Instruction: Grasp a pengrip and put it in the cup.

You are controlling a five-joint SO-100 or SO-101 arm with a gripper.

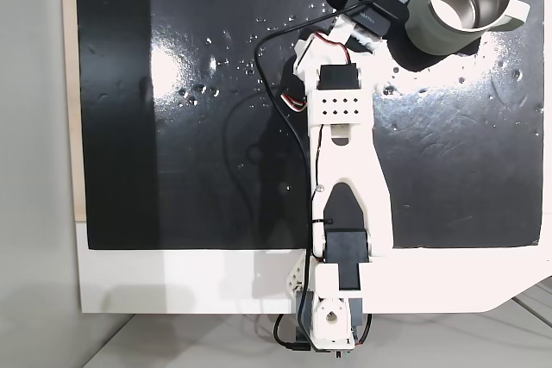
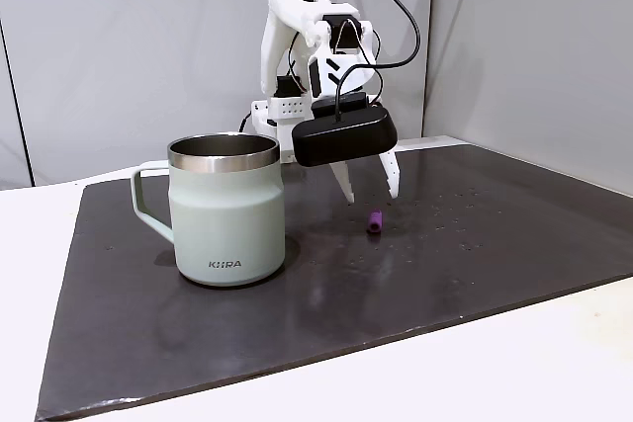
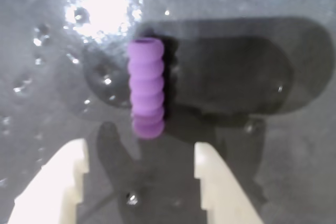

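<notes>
Centre of the wrist view: purple pengrip [image 3: 146, 88] lying on the table, just beyond the spread, empty fingers [image 3: 210, 182]; closing off-centre could roll it away from the cup [image 2: 224, 208]

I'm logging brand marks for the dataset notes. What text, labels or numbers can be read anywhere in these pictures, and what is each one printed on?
"KIIRA": small dark letters low on the outer wall of the large sage-grey cylindrical mug with the steel interior, read in a fixed view; the middle letters are small, so the spelling is not certain.

No lettering shows on the small purple ribbed rubber tube, the white arm or the dark mat; the black camera housing has a small light word, too small to read surely.
</notes>
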